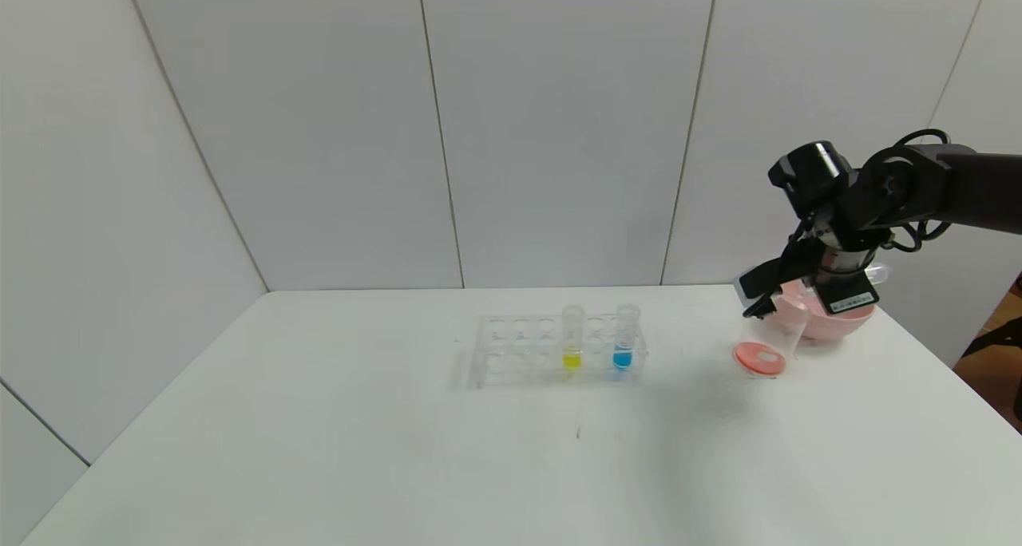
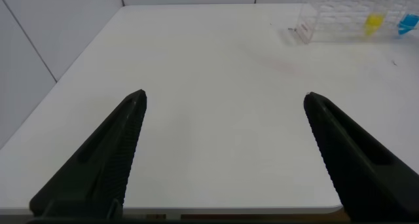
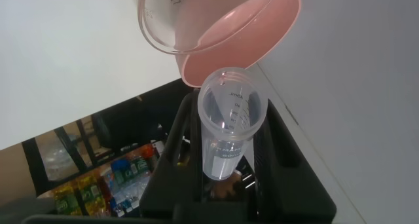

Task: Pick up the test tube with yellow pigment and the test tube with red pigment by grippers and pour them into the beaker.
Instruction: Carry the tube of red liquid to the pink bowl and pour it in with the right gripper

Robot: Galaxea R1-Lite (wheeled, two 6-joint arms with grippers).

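Observation:
My right gripper (image 1: 781, 294) is shut on the test tube with red pigment (image 3: 230, 119). It holds the tube tilted just above the beaker (image 1: 765, 353), and the tube's inside looks clear. Red-orange liquid lies in the beaker's bottom. The beaker's rim (image 3: 157, 18) shows just beyond the tube's mouth in the right wrist view. The test tube with yellow pigment (image 1: 572, 340) stands upright in the clear rack (image 1: 519, 354) and also shows in the left wrist view (image 2: 374, 19). My left gripper (image 2: 224, 99) is open and empty over the table's near left part, out of the head view.
A like tube with blue liquid (image 1: 623, 340) stands in the rack beside the yellow one. A pink bowl (image 1: 834, 321) sits right behind the beaker near the table's back right edge. The table's right edge is close to the bowl.

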